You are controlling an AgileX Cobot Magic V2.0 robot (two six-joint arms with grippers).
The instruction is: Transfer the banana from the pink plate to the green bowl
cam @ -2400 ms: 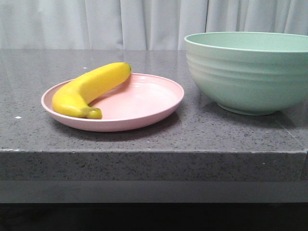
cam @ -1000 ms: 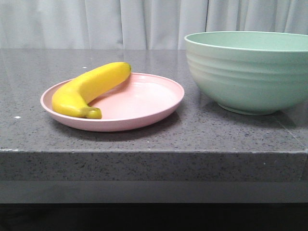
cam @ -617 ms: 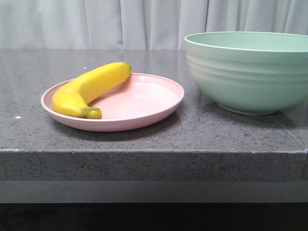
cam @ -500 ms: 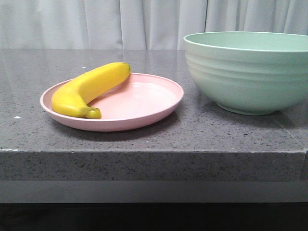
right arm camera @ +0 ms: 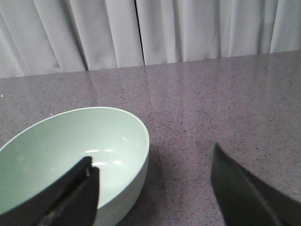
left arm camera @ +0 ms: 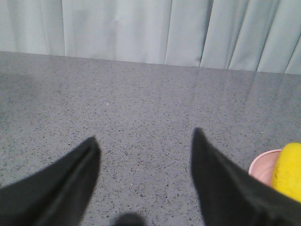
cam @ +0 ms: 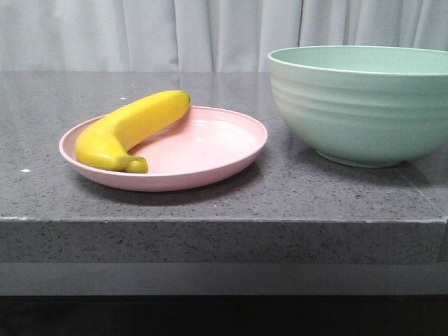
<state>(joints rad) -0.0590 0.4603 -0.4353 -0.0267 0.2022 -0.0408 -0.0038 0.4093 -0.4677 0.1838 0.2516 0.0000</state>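
The banana point(cam: 129, 128) lies along the left side of the pink plate point(cam: 210, 150) on the grey counter, its dark tip toward the front. The green bowl point(cam: 364, 105) stands to the right of the plate and is empty inside in the right wrist view point(right arm camera: 70, 155). My left gripper point(left arm camera: 145, 139) is open over bare counter, with the banana's end point(left arm camera: 289, 169) and the plate's rim point(left arm camera: 263, 167) at the lower right edge of its view. My right gripper point(right arm camera: 153, 157) is open and empty, with the bowl at the lower left of its view. Neither gripper shows in the front view.
The grey speckled counter point(cam: 224, 203) has its front edge close to the plate. Pale curtains point(cam: 210, 31) hang behind the counter.
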